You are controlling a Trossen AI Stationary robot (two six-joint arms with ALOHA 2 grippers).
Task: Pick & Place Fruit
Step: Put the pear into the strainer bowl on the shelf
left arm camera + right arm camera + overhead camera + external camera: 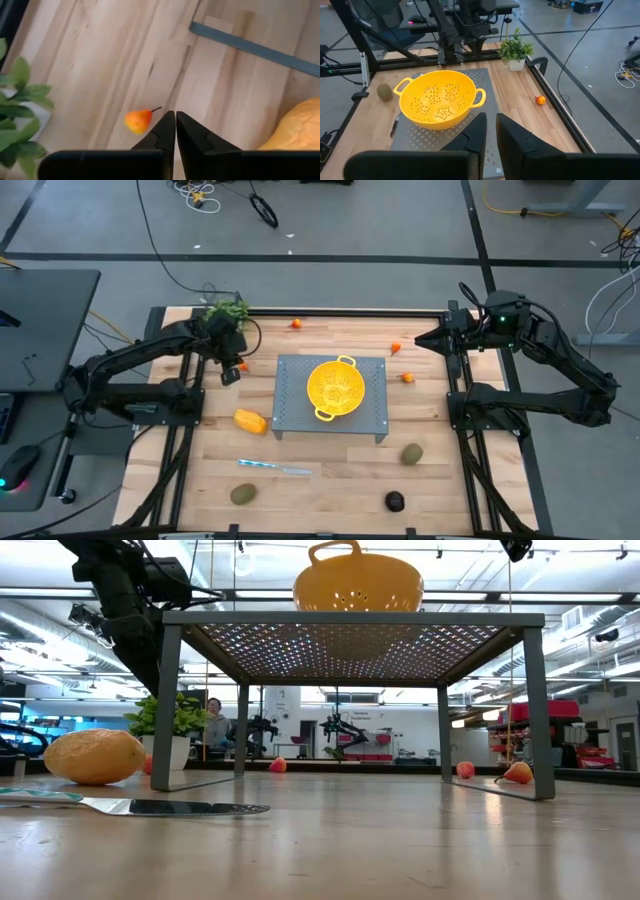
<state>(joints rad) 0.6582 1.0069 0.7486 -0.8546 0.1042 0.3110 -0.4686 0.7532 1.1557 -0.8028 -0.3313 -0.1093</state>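
Observation:
My left gripper hangs shut above the wood at the table's far left, holding nothing. A tiny orange-red fruit with a stalk lies on the table just beside its fingertips. A yellow-orange oblong fruit lies nearer the front. More tiny orange fruits, two brownish-green ovals and a small black round fruit rest on the table. My right gripper waits high at the far right, its fingers almost together and nothing between them.
A yellow colander sits on a grey perforated stand at the table's middle. A potted leafy plant stands at the far left corner, close behind my left gripper. A knife lies near the front edge.

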